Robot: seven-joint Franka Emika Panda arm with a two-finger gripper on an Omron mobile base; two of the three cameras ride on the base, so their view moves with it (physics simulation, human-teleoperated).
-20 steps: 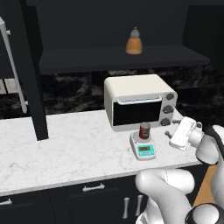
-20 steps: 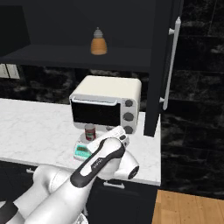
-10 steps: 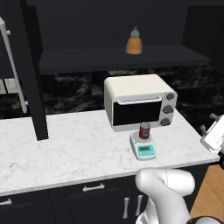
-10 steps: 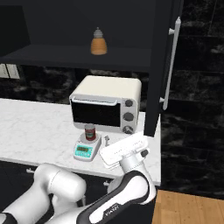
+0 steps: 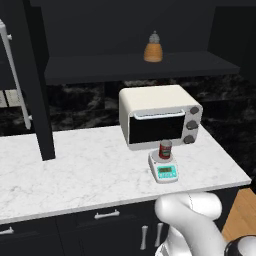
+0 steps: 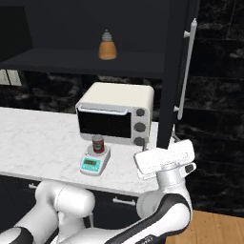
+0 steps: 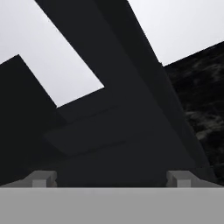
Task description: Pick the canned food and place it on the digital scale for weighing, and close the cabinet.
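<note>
Since a second ago my hand has swung away from the scale, out past the right end of the worktop, and now sits low beside the open right-hand cabinet door. The canned food stands upright on the round plate of the digital scale, which rests on the marble worktop just in front of the toaster oven, near its right-hand knobs. From the right base view the tin and scale sit left of my wrist, well apart from it.

My fingers are spread wide and hold nothing; their two tips show far apart at the bottom of the hand view, pointed up at the dark underside of the cabinet.

Both cabinet doors stand open. The right door's long silver handle is just above and beside my hand, the left door's handle is at the far left. On the shelf inside stands an orange bottle with a grey cap.
</note>
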